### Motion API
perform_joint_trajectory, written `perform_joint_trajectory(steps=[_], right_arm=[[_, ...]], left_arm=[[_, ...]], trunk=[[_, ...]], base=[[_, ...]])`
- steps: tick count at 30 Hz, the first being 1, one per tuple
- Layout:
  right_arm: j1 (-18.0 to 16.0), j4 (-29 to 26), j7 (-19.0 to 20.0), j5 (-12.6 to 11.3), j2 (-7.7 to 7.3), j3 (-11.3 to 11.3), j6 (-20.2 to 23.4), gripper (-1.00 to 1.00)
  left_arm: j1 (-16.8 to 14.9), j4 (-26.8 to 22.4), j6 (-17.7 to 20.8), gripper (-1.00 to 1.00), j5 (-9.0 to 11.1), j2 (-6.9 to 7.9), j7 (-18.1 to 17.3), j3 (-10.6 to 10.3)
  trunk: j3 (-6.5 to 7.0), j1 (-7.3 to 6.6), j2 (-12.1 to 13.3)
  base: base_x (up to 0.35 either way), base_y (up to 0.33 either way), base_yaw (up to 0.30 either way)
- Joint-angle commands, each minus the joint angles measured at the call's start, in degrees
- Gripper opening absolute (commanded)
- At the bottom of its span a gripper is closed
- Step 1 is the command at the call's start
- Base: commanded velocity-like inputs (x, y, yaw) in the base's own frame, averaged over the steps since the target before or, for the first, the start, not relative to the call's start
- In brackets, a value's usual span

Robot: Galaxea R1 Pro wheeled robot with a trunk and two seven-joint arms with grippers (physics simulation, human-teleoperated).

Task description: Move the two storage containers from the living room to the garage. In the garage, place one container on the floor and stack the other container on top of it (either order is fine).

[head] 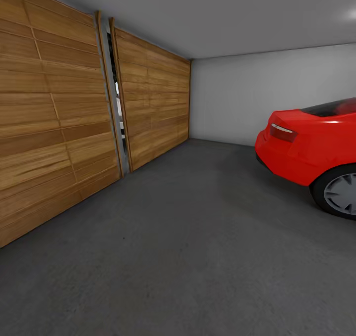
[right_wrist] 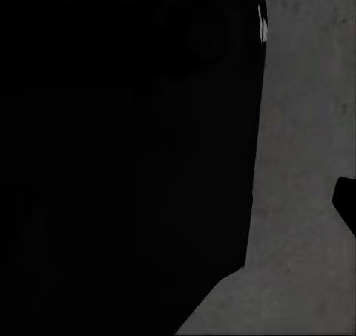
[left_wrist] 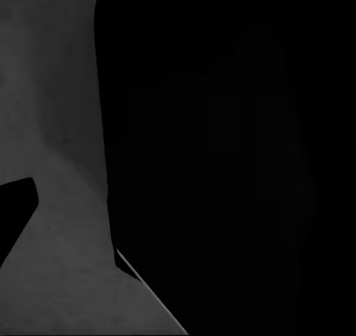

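I am in the garage, and the two storage containers are out of view. The dark grey floor (head: 198, 237) stretches ahead in the head view. A large black shape (left_wrist: 222, 158) blocks most of the left wrist view, with a strip of grey floor (left_wrist: 59, 202) beside it. The right wrist view has a similar black mass (right_wrist: 126, 158) next to grey floor (right_wrist: 297, 202). A small dark tip sits at the edge of each wrist view. I cannot tell how the fingers stand.
Wide wooden plank doors (head: 54, 123) run along the left, with a narrow gap (head: 114, 103) between two panels. A red car (head: 311, 148) is parked at the right, its rear towards me. A plain white wall (head: 237, 93) closes the far end.
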Motion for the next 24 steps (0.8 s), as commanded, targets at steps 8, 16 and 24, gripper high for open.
perform_joint_trajectory(steps=[8,16,24], right_arm=[[-0.09,-0.44,0.3,0.47,-0.03,0.69,-1.01,1.0],[-0.09,-0.44,-0.39,0.45,0.23,0.66,-1.05,1.0],[-0.09,-0.44,-0.6,0.36,0.39,0.54,-1.13,1.0]], left_arm=[[-0.09,-1.58,-0.35,1.0,0.14,0.22,-0.07,-0.06],[-0.09,-1.62,-0.35,1.0,0.09,0.26,-0.03,-0.09],[-0.09,-1.61,-0.35,1.0,0.09,0.26,-0.06,-0.09]], trunk=[[-0.03,0.0,-0.02],[-0.03,0.0,-0.02],[-0.03,0.0,-0.02]], base=[[0.0,0.0,0.0],[0.0,0.0,-0.011],[0.0,0.0,-0.24]])
